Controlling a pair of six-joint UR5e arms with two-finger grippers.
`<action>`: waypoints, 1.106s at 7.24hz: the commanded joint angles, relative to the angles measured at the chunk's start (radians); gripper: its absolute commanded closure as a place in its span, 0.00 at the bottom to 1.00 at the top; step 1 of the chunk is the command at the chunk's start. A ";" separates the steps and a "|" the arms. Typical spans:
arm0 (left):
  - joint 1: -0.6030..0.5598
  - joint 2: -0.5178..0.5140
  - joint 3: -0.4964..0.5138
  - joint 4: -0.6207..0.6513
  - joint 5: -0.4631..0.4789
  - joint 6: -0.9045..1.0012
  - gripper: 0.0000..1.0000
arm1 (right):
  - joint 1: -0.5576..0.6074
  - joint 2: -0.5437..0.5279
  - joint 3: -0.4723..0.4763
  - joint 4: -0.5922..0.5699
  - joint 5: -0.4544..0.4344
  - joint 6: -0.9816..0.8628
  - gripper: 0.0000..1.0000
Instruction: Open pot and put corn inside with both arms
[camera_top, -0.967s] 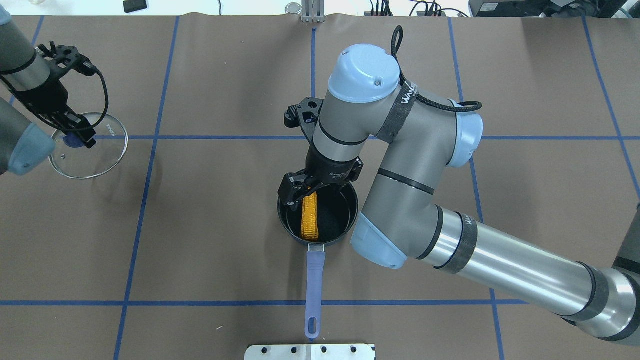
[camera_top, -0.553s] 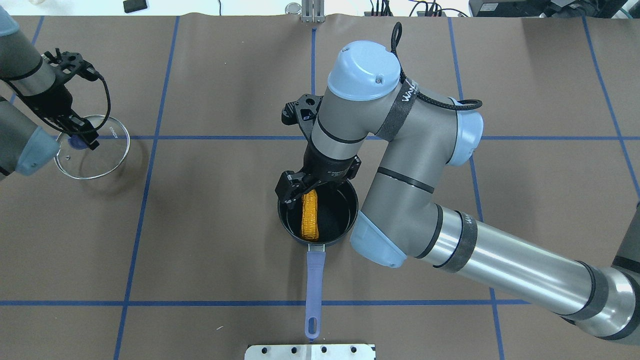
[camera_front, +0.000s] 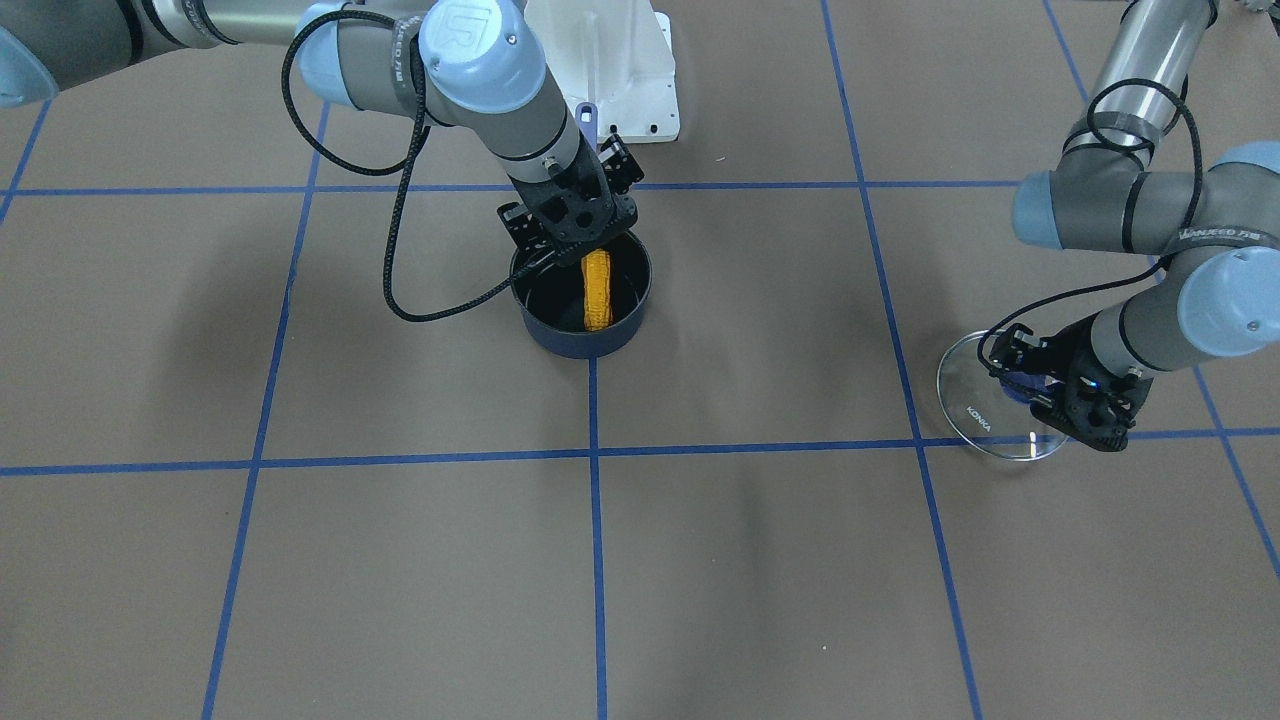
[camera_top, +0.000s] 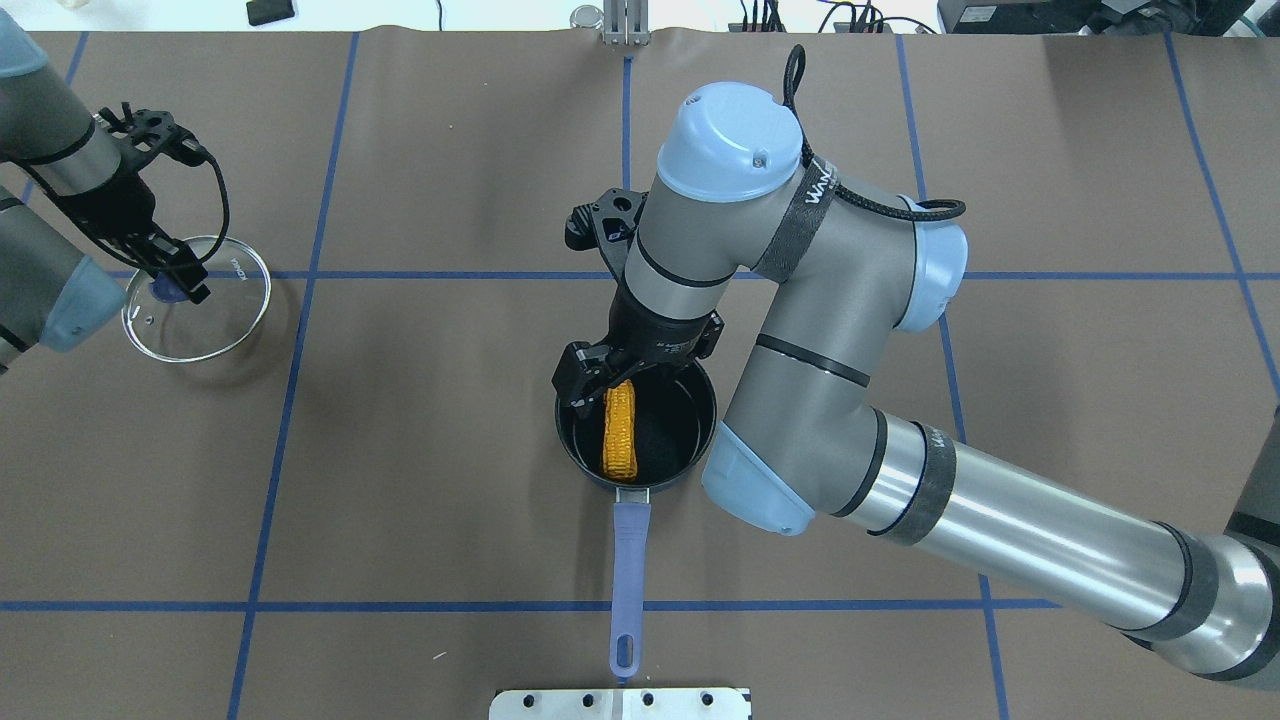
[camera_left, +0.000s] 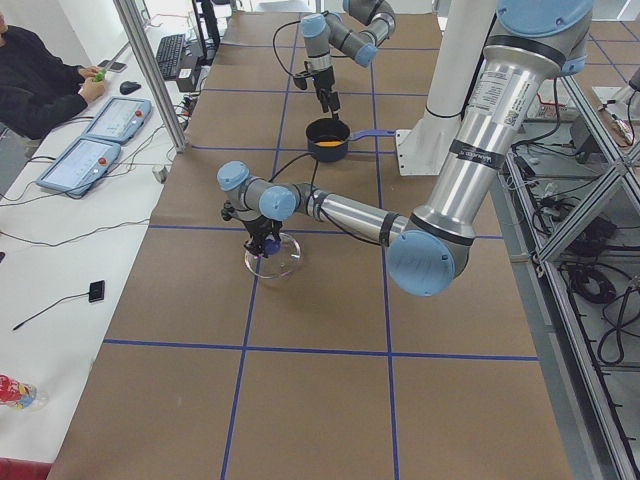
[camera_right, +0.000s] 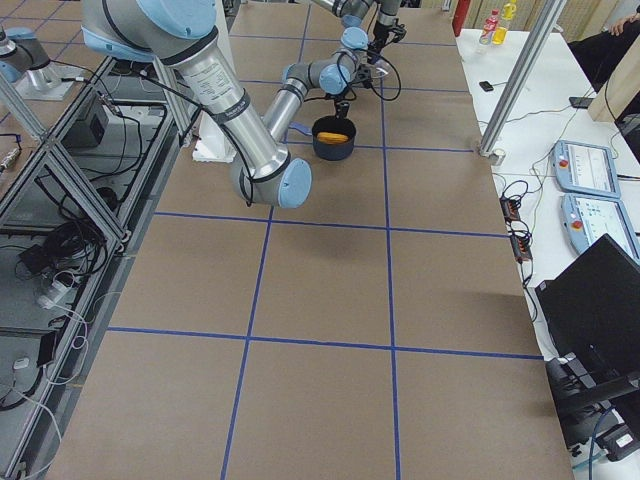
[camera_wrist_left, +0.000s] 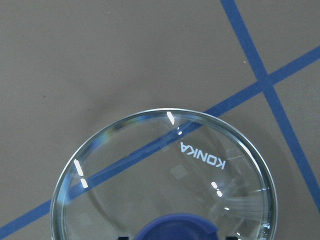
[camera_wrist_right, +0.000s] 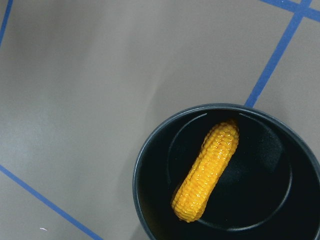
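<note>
The dark navy pot (camera_top: 700, 440) stands mid-table with its purple handle (camera_top: 630, 560) pointing at the robot's base. The yellow corn (camera_top: 620, 432) lies inside it, also shown in the right wrist view (camera_wrist_right: 207, 172) and the front view (camera_front: 597, 290). My right gripper (camera_top: 603, 383) hovers over the pot's far rim, open, with the corn's far end below it. My left gripper (camera_top: 170, 285) is shut on the purple knob of the clear glass lid (camera_top: 215, 320) at the far left. The lid also shows in the left wrist view (camera_wrist_left: 165, 165) and the front view (camera_front: 975, 400).
The white mounting base (camera_top: 620, 703) sits just past the handle's end. The right arm's elbow (camera_top: 760, 480) hangs close beside the pot. Blue tape lines cross the brown table. An operator (camera_left: 40, 80) sits beyond the table's far side.
My left gripper has lowered the lid a little. My right gripper has hardly moved and the corn lies as before in the pot.
</note>
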 joint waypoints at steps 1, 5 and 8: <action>0.025 -0.005 0.000 0.000 -0.003 -0.002 0.35 | 0.000 -0.005 0.000 0.000 0.000 -0.001 0.00; 0.022 -0.005 -0.021 0.001 -0.021 0.004 0.00 | 0.017 -0.003 0.000 0.003 0.002 -0.002 0.00; -0.125 -0.002 -0.047 0.006 -0.071 0.005 0.00 | 0.105 -0.052 0.024 0.005 -0.002 -0.002 0.00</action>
